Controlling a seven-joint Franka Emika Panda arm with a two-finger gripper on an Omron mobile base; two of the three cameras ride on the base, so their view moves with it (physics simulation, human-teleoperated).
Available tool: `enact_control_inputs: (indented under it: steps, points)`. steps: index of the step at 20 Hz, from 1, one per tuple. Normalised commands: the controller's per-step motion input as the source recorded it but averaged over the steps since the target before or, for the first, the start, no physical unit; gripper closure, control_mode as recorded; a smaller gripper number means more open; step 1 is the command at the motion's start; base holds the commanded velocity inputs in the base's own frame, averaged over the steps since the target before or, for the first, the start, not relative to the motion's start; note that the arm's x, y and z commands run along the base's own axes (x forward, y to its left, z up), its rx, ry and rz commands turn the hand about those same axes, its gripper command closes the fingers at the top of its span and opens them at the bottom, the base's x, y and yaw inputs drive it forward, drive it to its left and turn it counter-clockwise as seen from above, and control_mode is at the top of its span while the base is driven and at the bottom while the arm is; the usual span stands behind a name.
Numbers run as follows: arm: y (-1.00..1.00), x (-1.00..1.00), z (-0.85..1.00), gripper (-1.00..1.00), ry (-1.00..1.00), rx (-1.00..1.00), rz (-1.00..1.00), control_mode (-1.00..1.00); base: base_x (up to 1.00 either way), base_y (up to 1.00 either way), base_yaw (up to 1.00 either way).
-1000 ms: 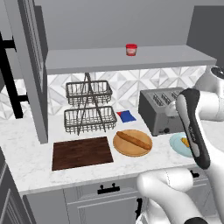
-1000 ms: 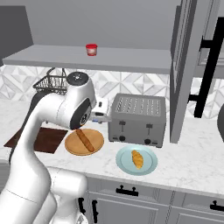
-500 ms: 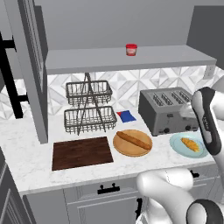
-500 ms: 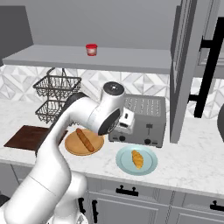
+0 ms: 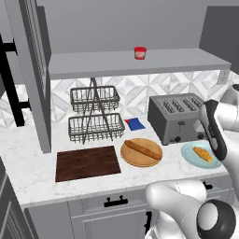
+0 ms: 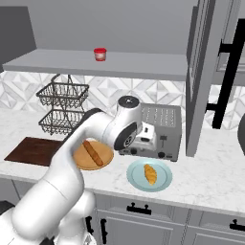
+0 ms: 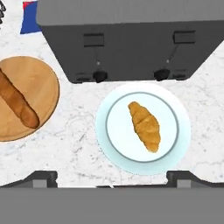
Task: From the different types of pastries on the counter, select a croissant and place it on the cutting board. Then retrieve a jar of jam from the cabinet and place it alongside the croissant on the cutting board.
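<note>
Gripper (image 7: pixel 112 177): jaws spread wide, nothing between them, dark fingertips (image 7: pixel 41 177) at the bottom corners of the hand view.

Hand view: looks straight down. Croissant (image 7: pixel 145 126) sits directly under the gripper, slightly to one side of centre between the tips, not touched. Golden, ridged, tapered oblong, lying diagonally on a round pale-blue plate (image 7: pixel 109 144), glossy, with a raised inner ring. Beyond the plate: boxy grey toaster (image 7: pixel 127 43), two levers and two black knobs on its face, nearly touching the plate rim. To one side: round light wood board (image 7: pixel 41 83) carrying a long brown stick-shaped roll (image 7: pixel 17 103). Past that, a flat blue square (image 7: pixel 30 22). Counter (image 7: pixel 74 148) is white marbled stone.

Left base view: arm bends up from the lower right, forearm angled down above the plate (image 5: pixel 189 151); gripper itself hidden behind the forearm. Croissant (image 5: pixel 202 154) below it. Cutting board (image 5: pixel 87 162), flat dark wood rectangle, well apart to the left, past the round board (image 5: pixel 141 153). Two-tier wire basket (image 5: pixel 95 116) behind it. Jar of jam (image 5: pixel 139 52), small and red, upright on the cabinet (image 5: pixel 140 63) shelf, high above.

Right base view: white arm arches over from the lower left, wrist in front of the toaster (image 6: pixel 162 131), hand above and just behind the plate (image 6: pixel 139 177). Croissant (image 6: pixel 150 173) below. Cutting board (image 6: pixel 33 150) far left; jar (image 6: pixel 99 54) on the shelf.
</note>
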Motion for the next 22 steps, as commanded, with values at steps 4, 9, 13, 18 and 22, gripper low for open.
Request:
enact_control_inputs:
  steps: [4, 9, 13, 18, 22]
  points:
    - [-0.29, 0.0, -0.37, -1.0, 0.0, -0.04, 0.04, -1.0, 0.0, 0.0, 0.0]
    - [-0.38, -0.02, -0.38, -1.0, 0.05, 0.0, 0.11, -1.0, 0.0, 0.0, 0.0]
    - [-0.28, 0.07, -0.54, -1.0, 0.08, 0.0, 0.06, -1.0, 0.0, 0.0, 0.0]
    - [-0.11, 0.39, -0.5, -1.0, 0.02, 0.0, 0.02, -1.0, 0.0, 0.0, 0.0]
    - [-0.14, 0.39, -0.5, -1.0, 0.0, 0.0, 0.01, -1.0, 0.0, 0.0, 0.0]
